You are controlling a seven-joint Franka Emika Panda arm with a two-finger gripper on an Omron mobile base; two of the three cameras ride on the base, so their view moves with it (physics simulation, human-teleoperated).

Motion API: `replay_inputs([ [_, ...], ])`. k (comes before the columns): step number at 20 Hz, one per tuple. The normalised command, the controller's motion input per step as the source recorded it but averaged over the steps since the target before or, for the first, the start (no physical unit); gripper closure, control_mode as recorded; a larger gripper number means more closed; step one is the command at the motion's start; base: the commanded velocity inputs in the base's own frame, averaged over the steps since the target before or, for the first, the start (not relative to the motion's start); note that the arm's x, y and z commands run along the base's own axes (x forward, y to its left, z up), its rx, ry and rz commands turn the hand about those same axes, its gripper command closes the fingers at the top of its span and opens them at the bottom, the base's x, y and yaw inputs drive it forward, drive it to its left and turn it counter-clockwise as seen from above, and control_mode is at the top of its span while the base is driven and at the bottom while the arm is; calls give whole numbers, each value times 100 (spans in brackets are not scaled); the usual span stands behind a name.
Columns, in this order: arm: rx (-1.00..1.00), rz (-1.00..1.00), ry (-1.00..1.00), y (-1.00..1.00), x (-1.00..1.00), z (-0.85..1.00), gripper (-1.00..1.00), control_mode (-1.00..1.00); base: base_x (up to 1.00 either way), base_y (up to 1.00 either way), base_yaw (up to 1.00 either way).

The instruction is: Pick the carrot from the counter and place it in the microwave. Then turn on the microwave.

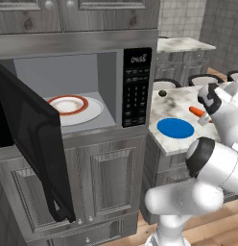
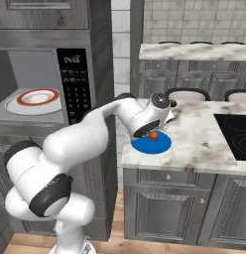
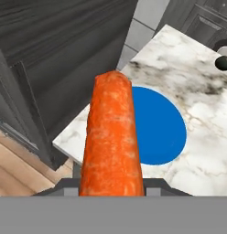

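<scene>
My gripper (image 2: 153, 132) is shut on the carrot (image 2: 153, 135), a short orange stick, held up in the air short of the round blue plate (image 2: 159, 145) on the marble counter (image 2: 194, 139). In the hand view the carrot (image 3: 111, 137) runs up the middle, beside the blue plate (image 3: 163, 128). From the left base view the carrot (image 1: 196, 111) pokes out beside the wrist, right of the microwave (image 1: 135, 86). The microwave's door (image 1: 34, 144) hangs wide open to the left. A white, red-rimmed plate (image 1: 73, 108) lies inside.
A small dark round object (image 1: 162, 93) sits at the back of the counter. The black cooktop (image 2: 234, 131) lies to the right. Chair backs (image 2: 187, 94) stand behind the counter. The keypad panel (image 2: 75, 84) sits between the microwave cavity and the counter.
</scene>
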Motion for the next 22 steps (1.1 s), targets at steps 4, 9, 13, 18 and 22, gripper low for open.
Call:
replay_inputs([
  [4,0,2,2,13,-55,34,100,-100,0,0,0],
  [9,0,0,1,22,-56,32,100,-100,0,0,0],
  [13,0,0,0,24,-55,32,100,-100,0,0,0],
  [18,-1,-1,-11,29,-43,22,100,-100,0,0,0],
  [22,-1,-4,-17,29,-35,19,100,-100,0,0,0],
])
